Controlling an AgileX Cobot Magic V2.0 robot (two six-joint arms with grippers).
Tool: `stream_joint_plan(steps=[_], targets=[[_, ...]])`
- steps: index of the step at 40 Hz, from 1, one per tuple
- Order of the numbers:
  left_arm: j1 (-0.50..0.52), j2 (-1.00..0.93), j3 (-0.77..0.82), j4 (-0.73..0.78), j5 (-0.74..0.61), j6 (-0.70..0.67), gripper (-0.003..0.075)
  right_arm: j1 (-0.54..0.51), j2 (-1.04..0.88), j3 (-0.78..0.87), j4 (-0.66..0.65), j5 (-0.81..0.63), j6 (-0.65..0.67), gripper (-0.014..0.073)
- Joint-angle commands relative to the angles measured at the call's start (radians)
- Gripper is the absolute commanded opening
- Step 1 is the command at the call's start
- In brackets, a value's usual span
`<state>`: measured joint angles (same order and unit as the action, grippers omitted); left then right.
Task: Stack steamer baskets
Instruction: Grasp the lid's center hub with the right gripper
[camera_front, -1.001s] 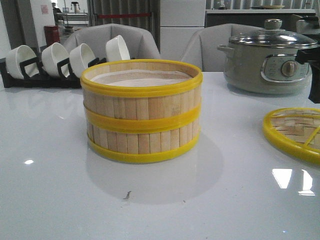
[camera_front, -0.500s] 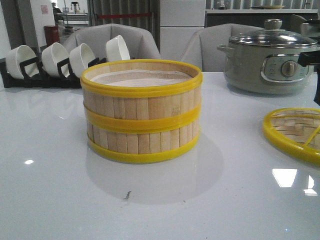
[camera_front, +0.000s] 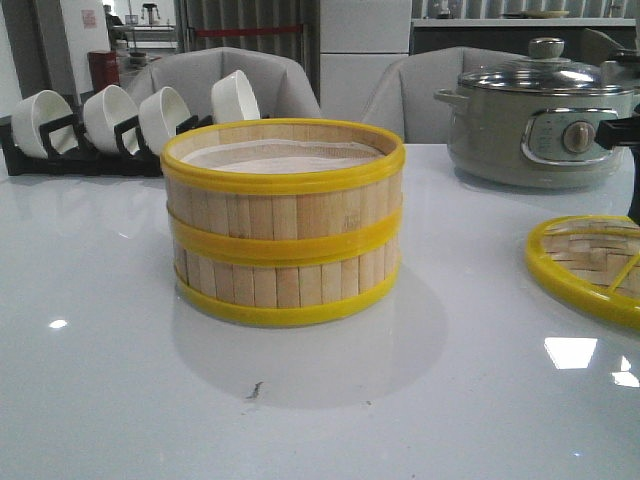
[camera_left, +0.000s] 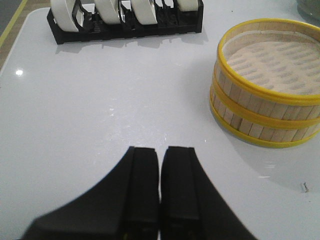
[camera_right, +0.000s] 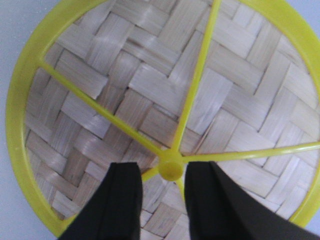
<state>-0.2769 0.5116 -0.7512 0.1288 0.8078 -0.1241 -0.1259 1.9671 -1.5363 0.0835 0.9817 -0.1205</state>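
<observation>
Two steamer baskets (camera_front: 283, 220) stand stacked in the middle of the white table, with a pale woven floor in the top one; they also show in the left wrist view (camera_left: 265, 100). The woven yellow-rimmed lid (camera_front: 590, 265) lies flat at the right. My right gripper (camera_right: 162, 169) is open just above the lid (camera_right: 150, 90), its fingers on either side of the yellow centre hub (camera_right: 171, 169). My left gripper (camera_left: 160, 155) is shut and empty over bare table, well apart from the stack. A dark finger of my right gripper shows at the right edge of the front view.
A grey electric pot (camera_front: 540, 110) with a glass lid stands at the back right. A black rack of white bowls (camera_front: 100, 125) stands at the back left, also in the left wrist view (camera_left: 125, 22). Part of my right arm (camera_front: 630, 135) shows at the right edge.
The dark part of my right arm at the right edge of the front view has moved lower, toward the lid. The stack and the lid have not moved.
</observation>
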Motion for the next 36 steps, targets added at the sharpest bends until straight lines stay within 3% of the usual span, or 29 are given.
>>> stream_joint_plan(steps=[1, 36], targets=[[0.001, 0.004, -0.028, 0.002, -0.079, -0.008, 0.0104, -0.005, -0.054, -0.022, -0.006, -0.025, -0.003, 0.034], [0.001, 0.004, -0.028, 0.002, -0.079, -0.008, 0.0104, -0.008, -0.054, -0.022, -0.006, -0.058, -0.003, 0.034]])
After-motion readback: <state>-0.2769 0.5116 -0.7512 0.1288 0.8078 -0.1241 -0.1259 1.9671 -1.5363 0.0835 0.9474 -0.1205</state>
